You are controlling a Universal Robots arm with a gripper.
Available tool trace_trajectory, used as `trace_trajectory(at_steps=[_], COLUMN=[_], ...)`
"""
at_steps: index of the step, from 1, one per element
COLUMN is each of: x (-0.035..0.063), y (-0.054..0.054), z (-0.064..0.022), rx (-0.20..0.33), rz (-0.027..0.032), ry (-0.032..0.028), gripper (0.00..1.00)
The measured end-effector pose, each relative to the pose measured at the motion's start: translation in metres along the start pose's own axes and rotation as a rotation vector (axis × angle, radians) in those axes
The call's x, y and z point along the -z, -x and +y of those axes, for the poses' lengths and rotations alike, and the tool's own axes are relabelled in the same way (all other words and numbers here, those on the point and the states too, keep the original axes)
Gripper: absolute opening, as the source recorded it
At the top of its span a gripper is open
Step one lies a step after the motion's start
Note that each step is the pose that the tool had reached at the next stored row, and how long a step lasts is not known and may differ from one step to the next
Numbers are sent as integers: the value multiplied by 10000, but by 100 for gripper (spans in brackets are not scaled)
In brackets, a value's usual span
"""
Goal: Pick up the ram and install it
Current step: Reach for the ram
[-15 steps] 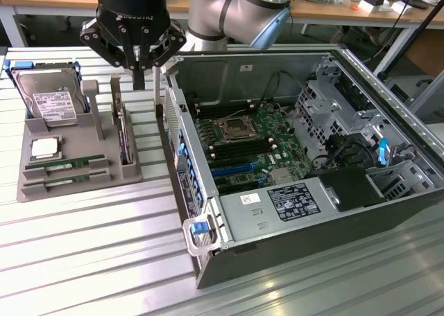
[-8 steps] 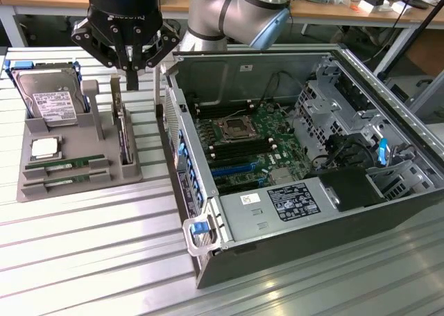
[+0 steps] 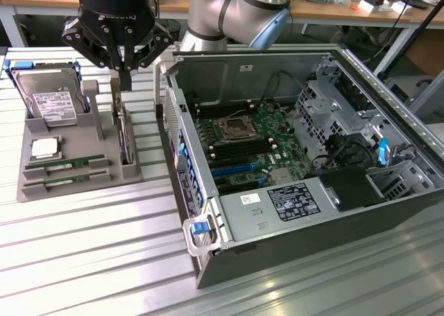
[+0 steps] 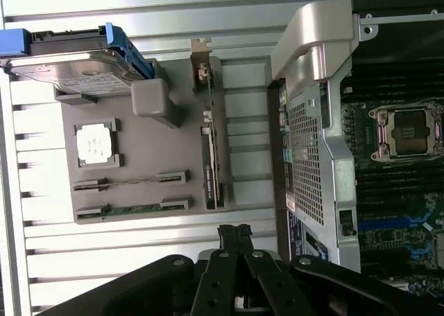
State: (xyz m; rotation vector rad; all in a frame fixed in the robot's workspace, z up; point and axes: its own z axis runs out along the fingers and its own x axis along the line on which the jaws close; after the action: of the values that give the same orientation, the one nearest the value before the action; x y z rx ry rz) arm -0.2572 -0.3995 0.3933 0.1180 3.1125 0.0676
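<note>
Two ram sticks, thin and green, lie side by side in slots of the grey tray [image 3: 76, 191] at the exterior view's left: one ram stick [image 3: 66, 163] [image 4: 132, 181] and a second [image 3: 69, 177] [image 4: 133, 208] beside it. My gripper [image 3: 124, 84] [image 4: 234, 234] hangs above the tray near the upright dark expansion card [image 3: 123, 137] [image 4: 210, 150], well above the ram. Its fingers are shut together with nothing between them.
The tray also carries a silver hard drive [image 3: 48, 98] [image 4: 73, 70] in a blue frame and a square processor [image 3: 45, 148] [image 4: 94, 143]. An open computer case [image 3: 208, 247] lies at the exterior view's right, its motherboard [image 3: 243, 139] showing long memory slots [image 3: 208, 129].
</note>
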Motion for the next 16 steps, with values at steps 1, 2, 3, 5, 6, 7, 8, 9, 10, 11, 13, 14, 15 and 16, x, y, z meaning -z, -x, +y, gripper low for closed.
trace_trajectory(at_steps=[1,2,3,5,6,7,8,9,10,11,13,14,15,16], x=[0,1,2,3,3,4,5,5,6,7,9,9,9,10], y=[-16,-43,-59,-101,-129,-151,-172,-191,-227,-257,-311,-327,-339,-352], z=[-1,-3,-5,-8,-10,-12,-13,-14,-17,-19,-23,-25,-26,-27], rx=[1,0,0,0,0,0,0,0,1,0,0,0,0,0], rz=[0,0,0,0,0,-1,0,0,0,0,0,0,0,0], ry=[0,0,0,0,0,0,0,0,1,0,0,0,0,0], gripper=[11,11,11,11,11,11,11,11,11,11,11,11,11,11])
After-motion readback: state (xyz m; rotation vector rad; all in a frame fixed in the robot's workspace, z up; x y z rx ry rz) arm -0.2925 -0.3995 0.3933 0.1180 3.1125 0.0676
